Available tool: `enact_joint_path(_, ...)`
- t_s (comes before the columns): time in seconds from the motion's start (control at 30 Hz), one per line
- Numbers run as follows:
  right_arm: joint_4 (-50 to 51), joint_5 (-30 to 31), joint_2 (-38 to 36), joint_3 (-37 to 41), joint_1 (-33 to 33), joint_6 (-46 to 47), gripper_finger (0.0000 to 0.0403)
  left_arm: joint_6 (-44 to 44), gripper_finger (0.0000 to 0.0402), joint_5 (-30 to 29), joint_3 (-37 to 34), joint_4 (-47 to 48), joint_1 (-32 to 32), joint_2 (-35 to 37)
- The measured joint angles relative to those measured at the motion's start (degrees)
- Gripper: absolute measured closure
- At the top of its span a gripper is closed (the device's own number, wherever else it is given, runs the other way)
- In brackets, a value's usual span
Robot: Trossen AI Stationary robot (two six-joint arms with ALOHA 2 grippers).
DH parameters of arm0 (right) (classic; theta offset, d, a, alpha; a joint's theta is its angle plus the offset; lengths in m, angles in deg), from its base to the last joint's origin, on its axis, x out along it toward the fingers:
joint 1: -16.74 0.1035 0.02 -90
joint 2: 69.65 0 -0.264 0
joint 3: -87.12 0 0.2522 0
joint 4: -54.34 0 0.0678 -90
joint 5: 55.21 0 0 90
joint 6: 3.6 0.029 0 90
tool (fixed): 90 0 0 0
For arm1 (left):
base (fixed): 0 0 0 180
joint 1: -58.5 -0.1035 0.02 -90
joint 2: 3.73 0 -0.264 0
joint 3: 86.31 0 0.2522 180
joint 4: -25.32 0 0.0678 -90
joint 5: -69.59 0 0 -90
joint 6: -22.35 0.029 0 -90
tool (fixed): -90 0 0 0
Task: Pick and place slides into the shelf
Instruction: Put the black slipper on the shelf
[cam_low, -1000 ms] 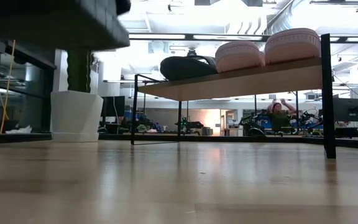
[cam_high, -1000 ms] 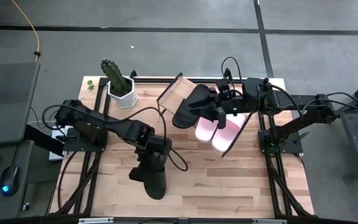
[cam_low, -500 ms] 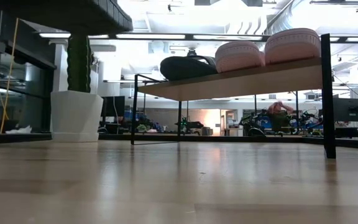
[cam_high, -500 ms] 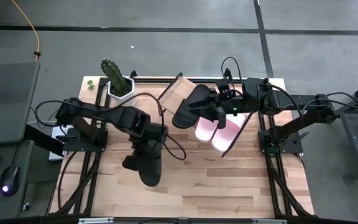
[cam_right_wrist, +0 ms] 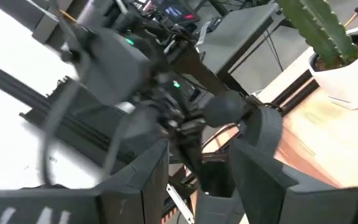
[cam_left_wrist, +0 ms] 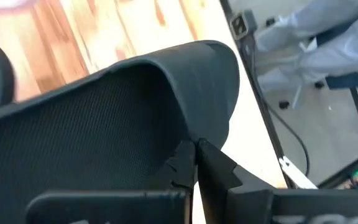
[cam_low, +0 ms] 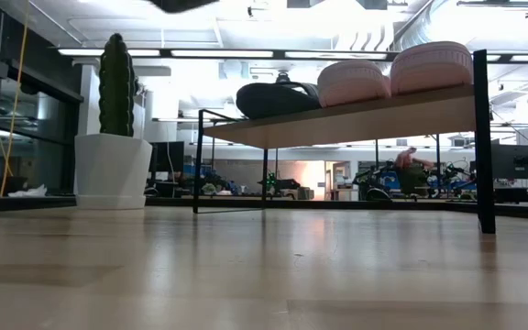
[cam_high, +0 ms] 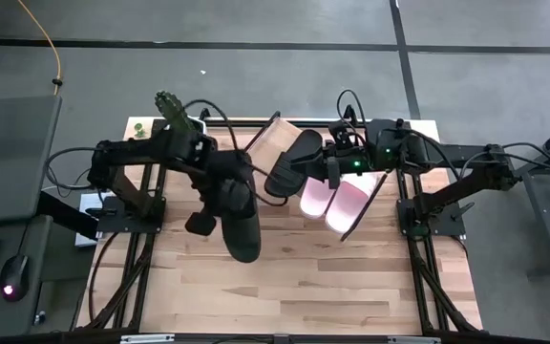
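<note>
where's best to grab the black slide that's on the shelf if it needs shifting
Probably the wide strap of the black slide: it lies sole-down on the shelf, so the strap arches up clear of the board. Come from above at its open end, one finger under the strap's edge, one over.

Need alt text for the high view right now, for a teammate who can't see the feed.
Top-down view: the left pincer carries a black slide above the table, beside the slanted shelf. The shelf already holds a second black slide and two pink slides, with the right pincer at them. A potted cactus stands at the far left corner.
</note>
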Motion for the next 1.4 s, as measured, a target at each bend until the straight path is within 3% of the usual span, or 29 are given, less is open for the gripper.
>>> enact_joint_path(0.23, 0.0, 0.4, 0.0, 0.0, -2.0, 2.7, 0.0242, -0.1, 0.0401, 0.2, 8.5, 0.0, -0.2, 0.0)
enact_joint_path(0.47, -1.0, -0.4, 0.0, 0.0, -2.6, -0.3, 0.0242, -0.7, 0.0401, 1.0, 13.6, 0.0, -0.2, 0.0)
enact_joint_path(0.9, -0.7, 2.7, 3.4, 0.0, -2.6, 7.6, 0.0242, -0.4, 0.0401, 3.0, 14.1, 0.0, -0.2, 0.0)
enact_joint_path(1.1, -1.0, -3.3, 6.5, 0.0, -2.6, 12.0, 0.0242, -0.4, 0.0401, 3.0, 14.1, 0.0, 0.0, -0.1)
enact_joint_path(1.4, -5.9, -7.3, 9.9, 0.0, -2.0, 13.3, 0.0242, 1.0, 0.0401, 2.1, 14.1, 0.0, 1.7, -0.1)
